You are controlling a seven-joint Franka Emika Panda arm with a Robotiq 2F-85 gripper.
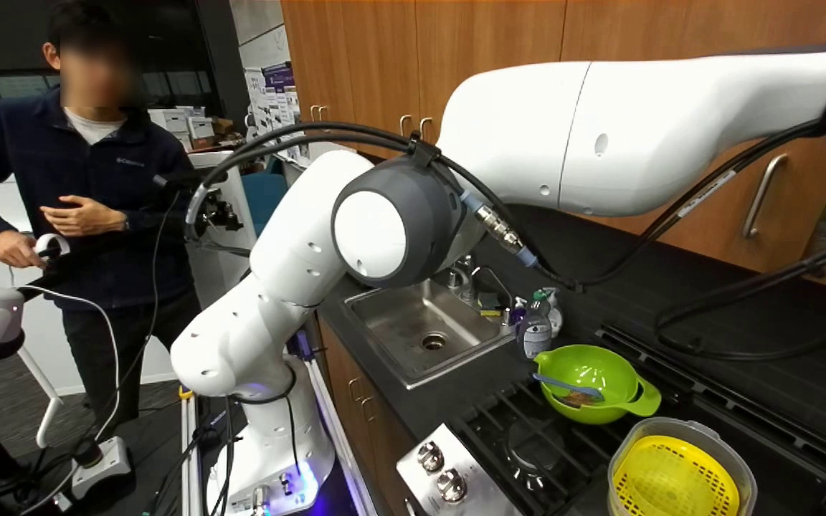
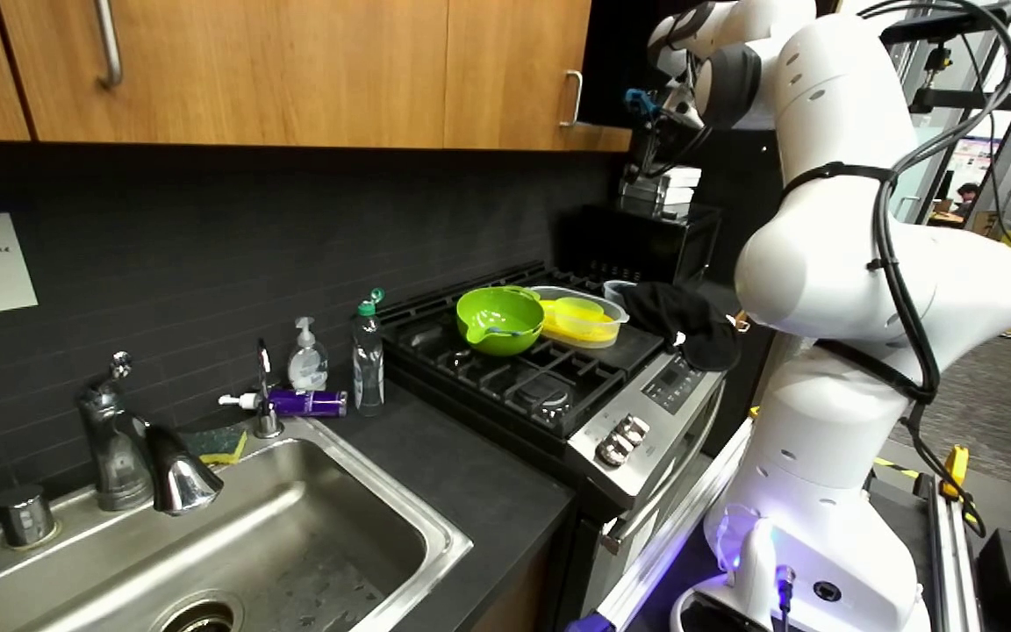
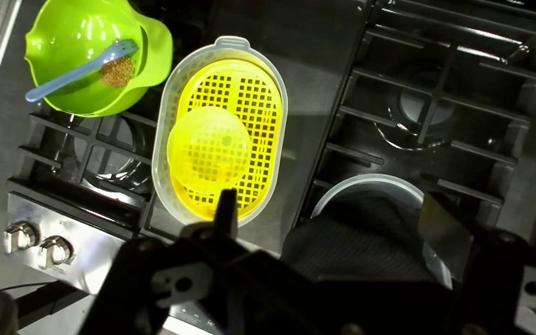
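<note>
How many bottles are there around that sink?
3: a green-capped bottle nearest the stove, a clear pump bottle near the wall, and a purple bottle lying on its side by a small tap. Others could be hidden.

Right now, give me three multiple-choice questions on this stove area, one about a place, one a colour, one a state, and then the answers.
1. Where is the blue fork?
A: in the sink
B: in the green mixing bowl
C: on the stove knobs

2. What colour is the oval strainer in the clear plastic container?
A: yellow
B: red
C: blue

3. How does the gripper stand?
A: shut
B: clamped on the bowl
C: open

Answers: 1 B, the wrist view shows it slanting in from the rim; 2 A, its perforated base is plainly yellow there; 3 C, its fingers stand apart, holding nothing.
</note>
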